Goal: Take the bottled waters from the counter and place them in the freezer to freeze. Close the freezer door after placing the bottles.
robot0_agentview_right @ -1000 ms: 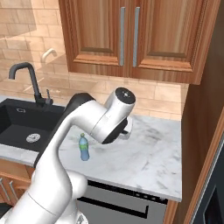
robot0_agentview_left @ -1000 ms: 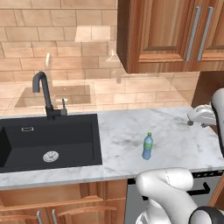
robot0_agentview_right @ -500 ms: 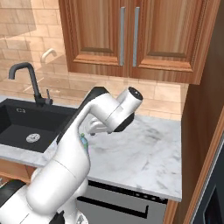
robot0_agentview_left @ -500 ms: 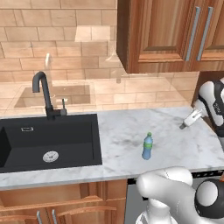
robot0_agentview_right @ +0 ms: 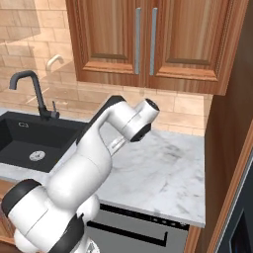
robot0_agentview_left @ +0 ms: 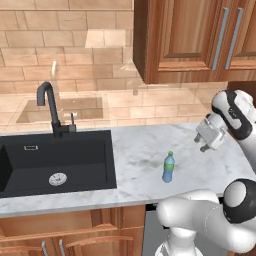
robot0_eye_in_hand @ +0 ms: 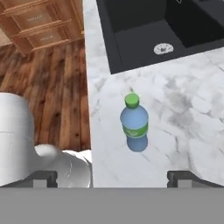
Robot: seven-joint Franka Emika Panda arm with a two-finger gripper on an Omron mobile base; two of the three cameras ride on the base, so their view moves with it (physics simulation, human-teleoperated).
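On worktop (robot0_agentview_left: 145,150), at 3 o'clock of sink (robot0_agentview_left: 55,160): pale blue bottle (robot0_agentview_left: 169,167), upright. Tool (robot0_agentview_left: 206,141) released, above at 2 o'clock; best brought in from the side, jaws astride the label.

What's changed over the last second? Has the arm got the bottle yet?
Not yet. The arm swung: in the left base view the gripper lifted off the counter's far right end and came in a little toward the sink. It stayed open and took hold of nothing. The pale blue bottle stands upright in the same spot, untouched. The base has not driven.
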